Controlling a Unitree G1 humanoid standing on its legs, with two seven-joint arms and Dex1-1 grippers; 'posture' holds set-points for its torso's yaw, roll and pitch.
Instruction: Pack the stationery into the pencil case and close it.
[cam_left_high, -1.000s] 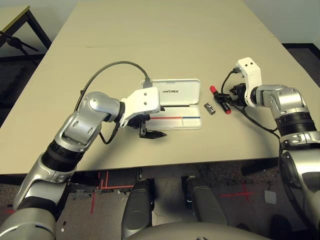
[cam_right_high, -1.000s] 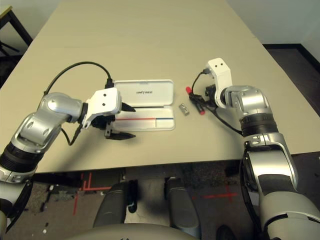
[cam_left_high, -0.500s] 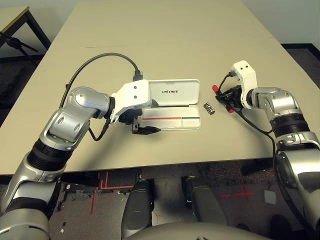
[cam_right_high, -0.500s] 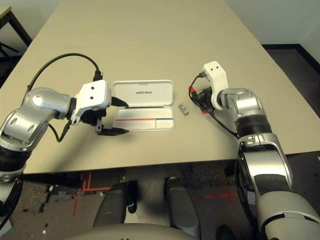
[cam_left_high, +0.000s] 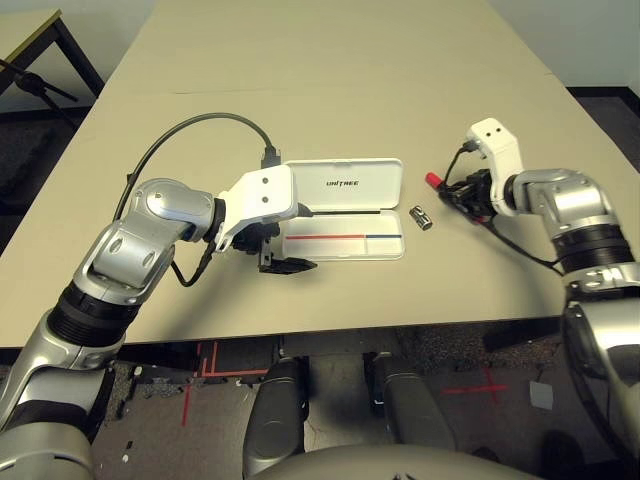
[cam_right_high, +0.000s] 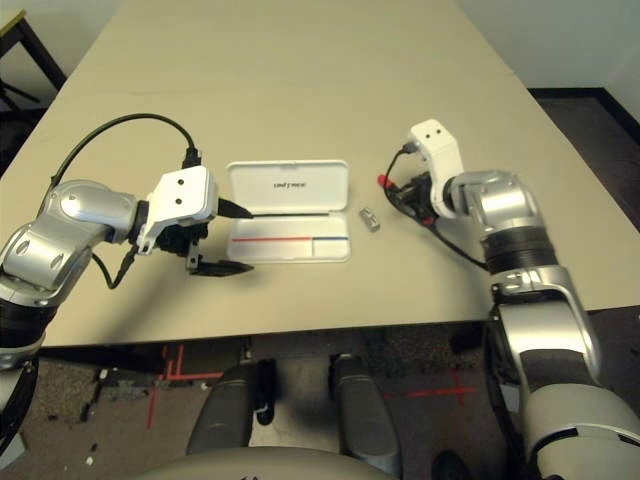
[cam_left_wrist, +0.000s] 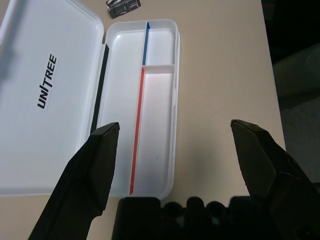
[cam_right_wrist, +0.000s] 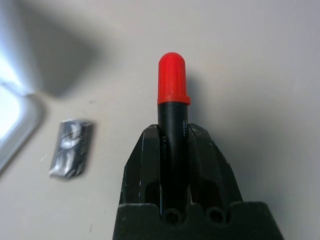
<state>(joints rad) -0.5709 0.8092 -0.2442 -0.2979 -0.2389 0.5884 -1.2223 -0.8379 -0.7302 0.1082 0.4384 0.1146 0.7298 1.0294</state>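
A lab: bare beige table, red tape marks on floor

From my seat, the marker shows me just its red cap and a stretch of black barrel; the rest is buried between the right end effector's fingers. The small cylinder lies blurred beside it, its markings unreadable. The pencil case lid is cut off by the left wrist picture's edge, and the case's near end sits behind a finger.
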